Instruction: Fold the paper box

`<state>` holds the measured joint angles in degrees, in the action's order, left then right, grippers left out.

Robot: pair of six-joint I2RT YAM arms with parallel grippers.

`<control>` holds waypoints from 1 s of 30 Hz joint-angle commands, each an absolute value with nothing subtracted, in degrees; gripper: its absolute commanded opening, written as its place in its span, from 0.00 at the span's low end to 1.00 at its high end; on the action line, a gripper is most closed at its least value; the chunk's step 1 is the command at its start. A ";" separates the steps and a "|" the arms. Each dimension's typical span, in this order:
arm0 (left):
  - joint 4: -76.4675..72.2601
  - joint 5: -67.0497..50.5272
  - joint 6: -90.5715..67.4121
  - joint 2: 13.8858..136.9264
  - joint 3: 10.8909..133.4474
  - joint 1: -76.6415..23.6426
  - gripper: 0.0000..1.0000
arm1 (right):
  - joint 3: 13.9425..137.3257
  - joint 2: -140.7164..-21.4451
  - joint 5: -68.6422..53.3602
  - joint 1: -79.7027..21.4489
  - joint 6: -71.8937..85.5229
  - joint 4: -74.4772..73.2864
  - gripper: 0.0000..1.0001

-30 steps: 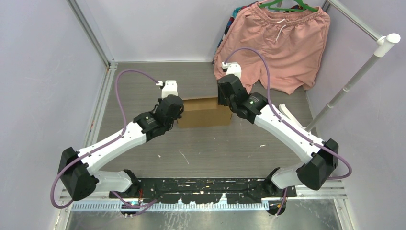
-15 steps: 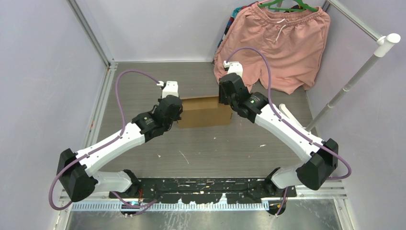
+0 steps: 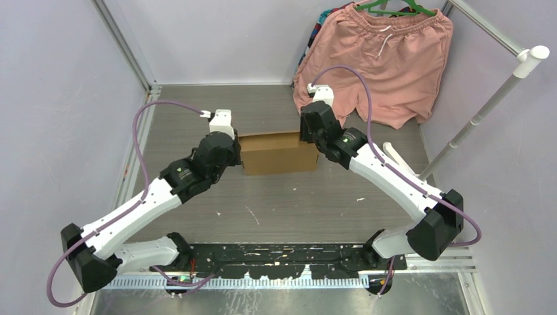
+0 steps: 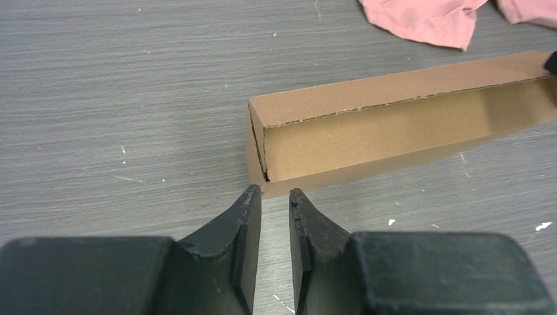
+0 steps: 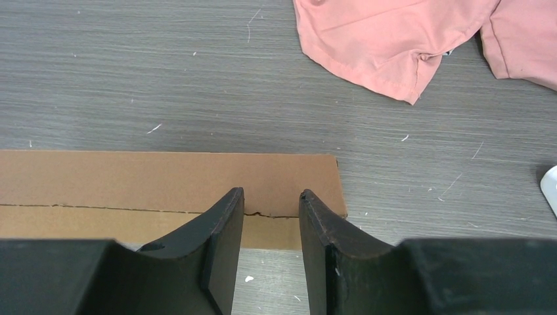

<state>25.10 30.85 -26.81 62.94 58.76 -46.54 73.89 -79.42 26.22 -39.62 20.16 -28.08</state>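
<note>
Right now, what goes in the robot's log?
box: folded | left fingers: open, empty, by box corner | right fingers: open, empty, over other end

One paper box (image 3: 276, 154), one pair of pink shorts (image 3: 394, 65), one white pole (image 3: 486, 105), one worktop (image 3: 295, 197). Two tools: one left tool (image 4: 273, 192), one right tool (image 5: 270, 193).

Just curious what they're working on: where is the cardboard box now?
In the top view, the paper box lies centrally between the left hand and right hand, pink shorts beyond it.
</note>
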 commanded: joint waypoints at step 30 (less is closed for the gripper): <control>25.06 29.54 -30.01 67.45 66.02 -46.68 0.23 | 67.54 -77.79 17.81 -39.15 22.41 -28.06 0.43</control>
<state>25.76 30.33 -29.56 70.48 64.71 -46.54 66.30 -78.76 22.37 -39.51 22.85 -27.97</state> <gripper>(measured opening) 0.231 0.423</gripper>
